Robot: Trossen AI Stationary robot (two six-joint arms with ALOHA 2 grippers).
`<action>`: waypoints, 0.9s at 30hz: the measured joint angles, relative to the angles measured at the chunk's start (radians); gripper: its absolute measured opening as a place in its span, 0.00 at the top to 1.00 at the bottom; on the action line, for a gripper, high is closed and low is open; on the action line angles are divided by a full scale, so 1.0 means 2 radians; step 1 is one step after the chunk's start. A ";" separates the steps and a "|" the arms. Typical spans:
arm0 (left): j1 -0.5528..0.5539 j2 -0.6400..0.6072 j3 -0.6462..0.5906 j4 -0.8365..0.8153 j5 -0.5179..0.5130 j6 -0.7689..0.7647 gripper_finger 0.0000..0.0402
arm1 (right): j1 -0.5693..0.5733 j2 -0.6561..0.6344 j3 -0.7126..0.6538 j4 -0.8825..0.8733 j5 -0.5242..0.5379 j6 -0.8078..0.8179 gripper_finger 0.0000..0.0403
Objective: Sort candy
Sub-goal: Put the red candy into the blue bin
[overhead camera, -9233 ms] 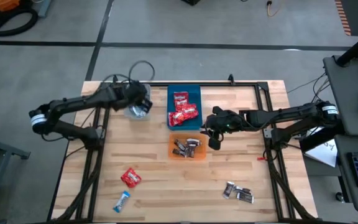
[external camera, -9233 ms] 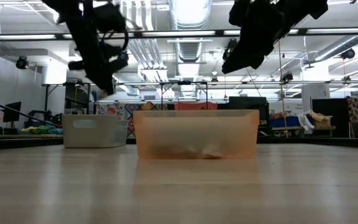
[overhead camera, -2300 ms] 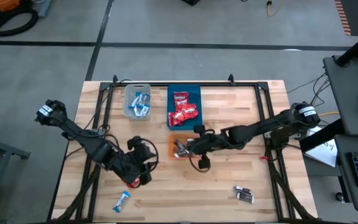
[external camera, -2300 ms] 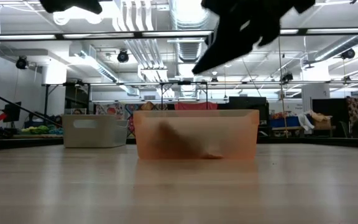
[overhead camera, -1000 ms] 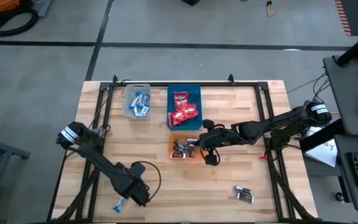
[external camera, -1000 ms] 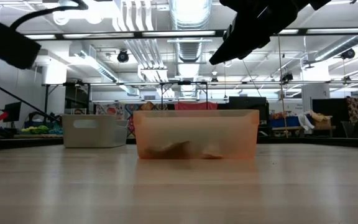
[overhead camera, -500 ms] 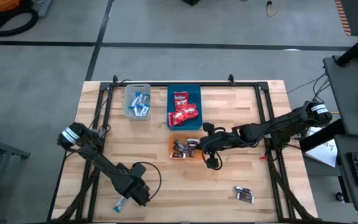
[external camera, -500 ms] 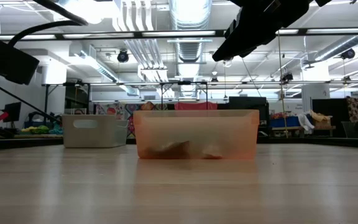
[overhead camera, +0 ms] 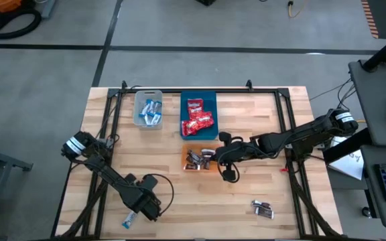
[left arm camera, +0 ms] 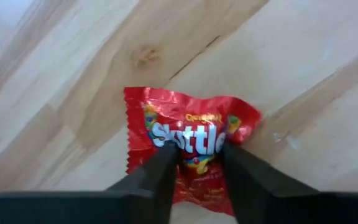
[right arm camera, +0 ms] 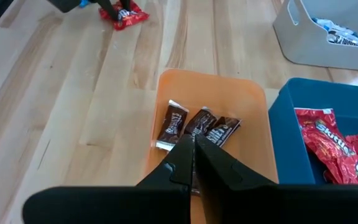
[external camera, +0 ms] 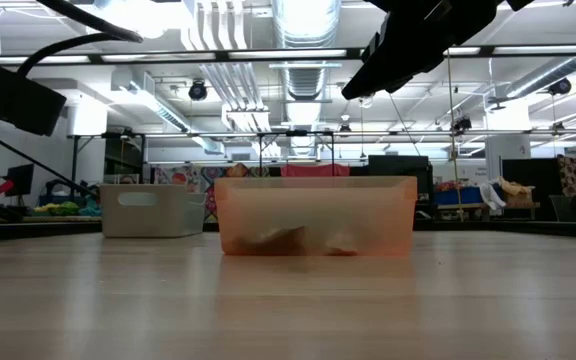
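Left gripper (left arm camera: 194,171) down at tabletop's front-left — fingers now narrowed onto red candy (left arm camera: 188,140), pickup starting. Right gripper (right arm camera: 193,155) shut, empty, over orange bin (right arm camera: 253,99) — brown drop done.

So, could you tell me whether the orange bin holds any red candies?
No, the orange bin holds only dark brown candies; the red ones lie in the blue bin.

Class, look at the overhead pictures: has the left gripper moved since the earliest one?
Yes. The left gripper began over the clear bin at the table's far side; it now sits at the near edge on a red candy.
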 joint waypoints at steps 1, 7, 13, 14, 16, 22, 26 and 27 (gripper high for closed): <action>0.000 0.000 0.000 -0.002 0.000 0.003 0.77 | 0.000 0.000 0.000 0.000 0.000 0.000 0.98; 0.000 -0.011 0.016 -0.020 -0.020 0.029 0.97 | 0.000 0.000 0.000 -0.001 0.000 -0.001 0.98; -0.001 -0.062 0.075 -0.020 -0.150 0.126 0.99 | 0.016 0.000 0.000 0.015 -0.001 -0.013 0.98; -0.001 -0.071 0.087 -0.020 -0.181 0.150 0.99 | 0.021 0.000 -0.002 0.025 0.000 -0.015 0.98; -0.002 -0.089 0.109 -0.008 -0.252 0.207 0.99 | 0.032 0.000 -0.008 0.051 0.000 -0.023 0.98; -0.006 -0.133 0.122 0.177 -0.352 0.538 0.99 | 0.071 0.000 -0.057 0.233 -0.001 -0.080 0.98; 0.001 -0.142 0.079 0.351 -0.288 0.753 0.99 | 0.089 0.000 -0.079 0.349 0.000 -0.132 0.98; 0.005 -0.144 0.063 0.390 -0.265 0.785 0.99 | 0.093 0.000 -0.080 0.359 0.000 -0.144 0.98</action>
